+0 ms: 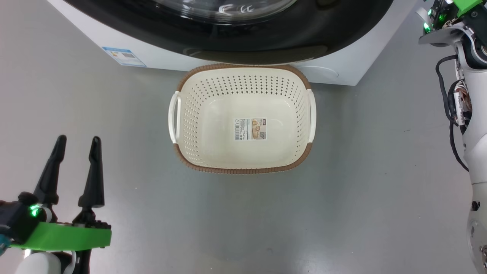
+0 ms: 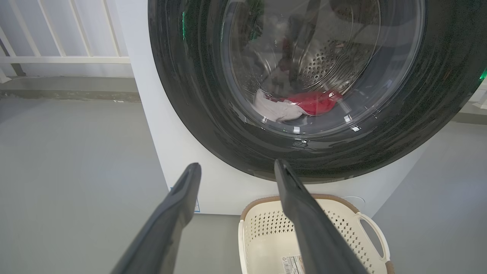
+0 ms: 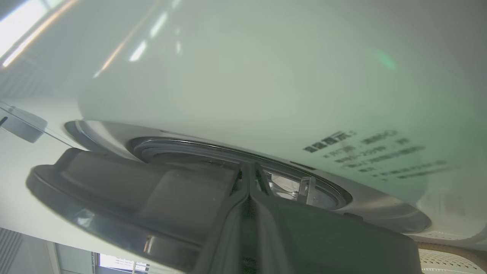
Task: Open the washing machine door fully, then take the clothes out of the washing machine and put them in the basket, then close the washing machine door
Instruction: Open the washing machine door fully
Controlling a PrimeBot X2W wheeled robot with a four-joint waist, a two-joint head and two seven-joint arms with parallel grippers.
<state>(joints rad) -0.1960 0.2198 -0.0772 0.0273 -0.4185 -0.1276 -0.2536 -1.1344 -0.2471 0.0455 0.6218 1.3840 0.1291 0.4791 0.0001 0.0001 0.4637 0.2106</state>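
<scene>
- Basket [image 1: 243,170] empty, near floor centre; left gripper [image 1: 78,139] near-left, spread, holding nothing.
- Washing machine door [image 2: 182,95] beyond, seemingly barely ajar; right gripper [image 3: 249,169] clenched, tips at its edge.
- Hook behind it, swing wide.
- Clothes [image 2: 312,102] farthest, inside washing machine [image 2: 148,114].

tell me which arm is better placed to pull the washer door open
Right. The right gripper, shut, has its fingertips at the edge of the washing machine door. The left gripper is open, back from that door, left of the basket.
</scene>
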